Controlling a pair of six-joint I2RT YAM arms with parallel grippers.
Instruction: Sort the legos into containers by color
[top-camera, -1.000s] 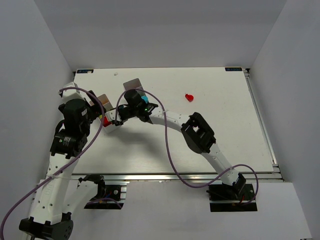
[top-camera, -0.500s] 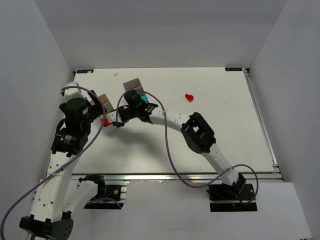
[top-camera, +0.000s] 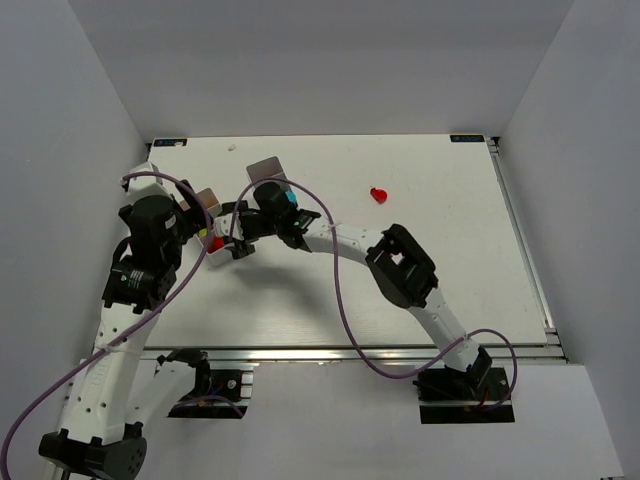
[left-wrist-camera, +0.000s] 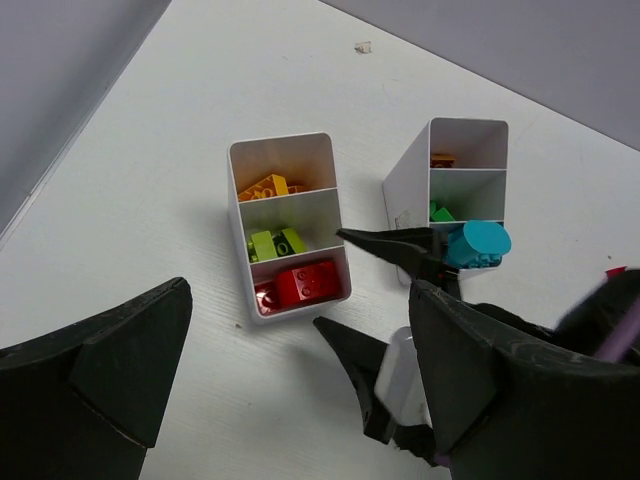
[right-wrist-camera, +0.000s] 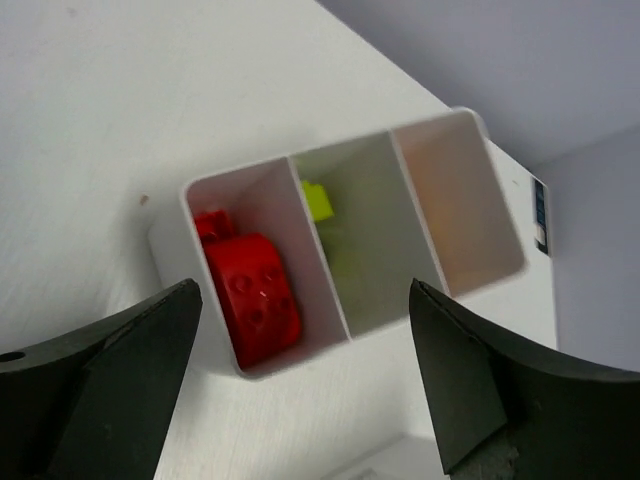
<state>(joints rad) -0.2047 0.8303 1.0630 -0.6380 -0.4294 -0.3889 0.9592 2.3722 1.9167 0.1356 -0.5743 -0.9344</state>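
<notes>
Robot lab; white enclosure walls (top-camera: 300, 70)

White table (top-camera: 420, 170), white bin (left-wrist-camera: 300, 308) and second white bin (left-wrist-camera: 405, 195) standing near each other at left, red brick (top-camera: 378, 194) lying well apart.

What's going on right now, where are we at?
The right gripper hangs open over the red compartment of the left bin, where red bricks lie. The left gripper is open too, holding nothing. Lime bricks and yellow bricks sit in that bin's other compartments. One red piece lies loose on the table.
</notes>
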